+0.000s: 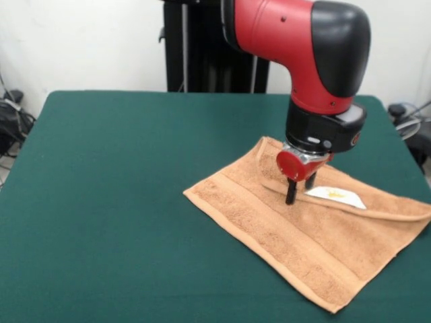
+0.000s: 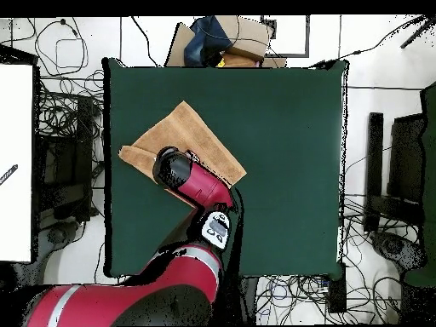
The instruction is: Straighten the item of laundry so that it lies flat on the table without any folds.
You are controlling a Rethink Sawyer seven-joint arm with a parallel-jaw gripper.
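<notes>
While its hand (image 1: 300, 190) was open at the towel's (image 1: 296, 249) folded-over edge on the counter (image 1: 108, 202), the flap probably needed drawing outward next.

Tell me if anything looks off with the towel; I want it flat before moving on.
Yes. The towel is not flat: its far edge is folded over onto itself, making a doubled strip with the white label showing on top. The claw is down at that fold. The towel also lies askew to the table edges.

towel (image 1: 289, 235): 1 | table (image 1: 108, 202): 1 | hand (image 1: 300, 191): 1 | label (image 1: 335, 196): 1
</notes>
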